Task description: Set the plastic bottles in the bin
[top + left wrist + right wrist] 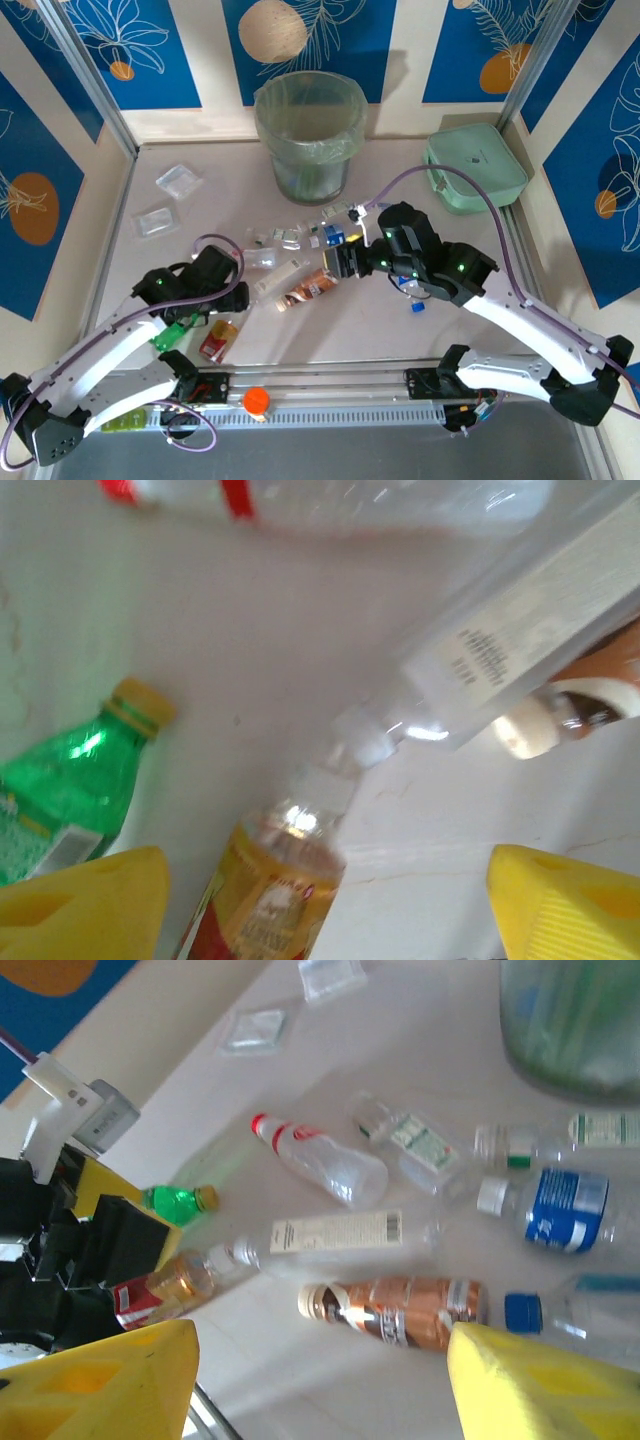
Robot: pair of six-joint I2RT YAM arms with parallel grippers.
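Most of the work is not yet done. Treat the task as being at an early stage.

**Done.** The bin stands at the middle of the far edge of the tabletop. Green shapes show through its wall. You cannot confirm from these views that they are bottles.

**Left to do.** Roughly ten bottles lie on their sides outside the bin:
- A loose cluster at the tabletop centre, just in front of the bin. It includes a brown bottle, a white-labelled bottle, a red-banded bottle and a blue-labelled bottle.
- A green bottle and an amber bottle, side by side near the near-left edge.

**End effectors.**
- Left end effector: fingers spread wide and empty. It is poised over the amber bottle, whose neck lies between the fingers without touching them.
- Right end effector: fingers apart and empty. It hangs above the centre cluster, with the brown bottle just ahead of it.

No bottle is held or on its way to the bin. Expect one pick-and-drop cycle for each bottle.
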